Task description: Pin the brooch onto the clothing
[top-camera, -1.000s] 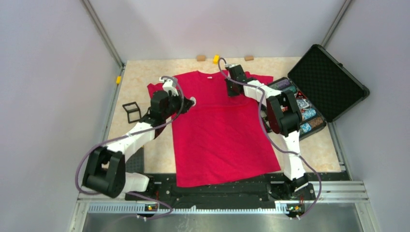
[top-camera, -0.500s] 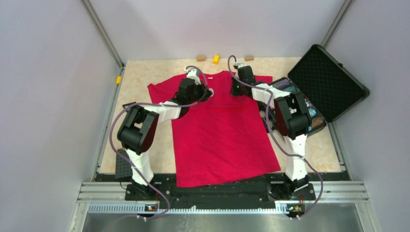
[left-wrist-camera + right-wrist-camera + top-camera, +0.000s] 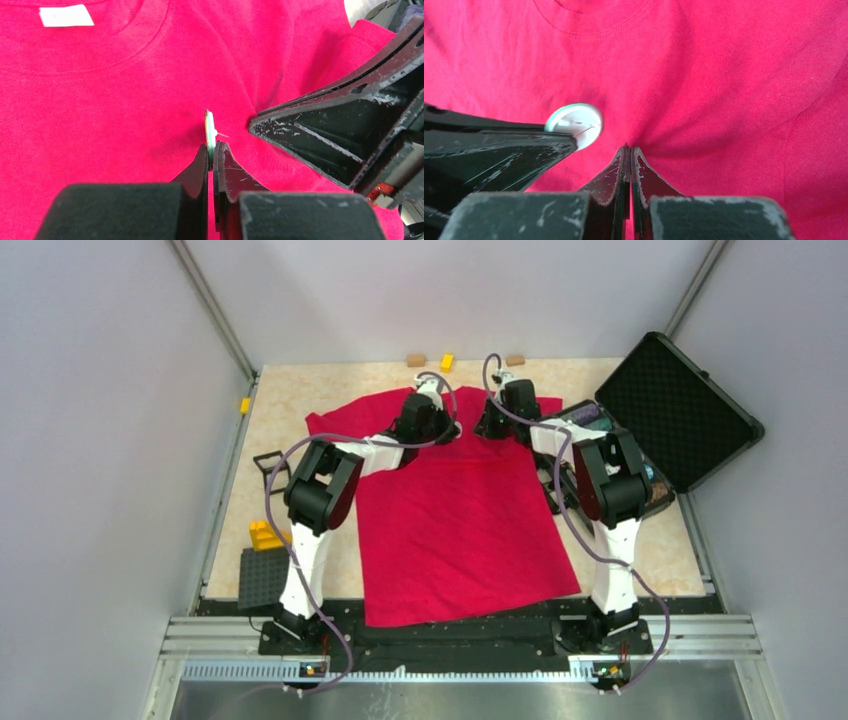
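Observation:
The clothing (image 3: 460,520), a red T-shirt, lies flat on the table with its collar at the far side. My left gripper (image 3: 451,427) is shut on the brooch (image 3: 210,129). In the left wrist view the brooch stands edge-on above the fingertips, its pin pointing right just over the chest fabric (image 3: 100,115). My right gripper (image 3: 489,426) is shut on a pinch of the clothing below the collar, and creases (image 3: 684,135) radiate from its tips. In the right wrist view the brooch (image 3: 576,122) shows its white back just left of my right gripper (image 3: 629,148). The white neck label (image 3: 66,15) shows at the collar.
An open black case (image 3: 672,410) holding colourful trinkets (image 3: 640,478) sits right of the shirt. Small blocks (image 3: 447,361) lie along the far edge. On the left are a black frame (image 3: 270,468), a yellow brick (image 3: 263,535) and a dark baseplate (image 3: 262,580).
My left arm has swung right across the shirt's upper part, bringing the brooch up beside the right gripper. The right gripper has turned in place, still pinching fabric.

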Tool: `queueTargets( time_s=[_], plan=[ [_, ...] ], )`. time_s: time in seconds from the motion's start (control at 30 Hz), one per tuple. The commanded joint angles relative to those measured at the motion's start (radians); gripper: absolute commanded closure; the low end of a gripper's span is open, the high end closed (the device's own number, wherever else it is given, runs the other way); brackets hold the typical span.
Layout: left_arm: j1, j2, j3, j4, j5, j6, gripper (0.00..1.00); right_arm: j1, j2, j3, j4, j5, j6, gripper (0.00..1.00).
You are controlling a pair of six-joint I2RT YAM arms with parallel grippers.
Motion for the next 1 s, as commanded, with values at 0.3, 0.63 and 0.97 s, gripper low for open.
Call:
queueTargets(
  time_s=[0.3,0.63,0.97],
  plan=[
    [-0.019,0.086,0.22,-0.205,-0.005,0.051,1.0,-0.026,-0.094,-0.057,0.166,-0.117,0.06,1.0],
    [-0.02,0.106,0.25,-0.254,0.042,0.075,1.0,-0.026,-0.105,-0.073,0.208,-0.154,0.059,1.0],
    [-0.021,0.094,0.235,-0.219,0.128,0.109,1.0,-0.026,-0.07,-0.038,0.173,-0.201,0.007,1.0]
  ],
)
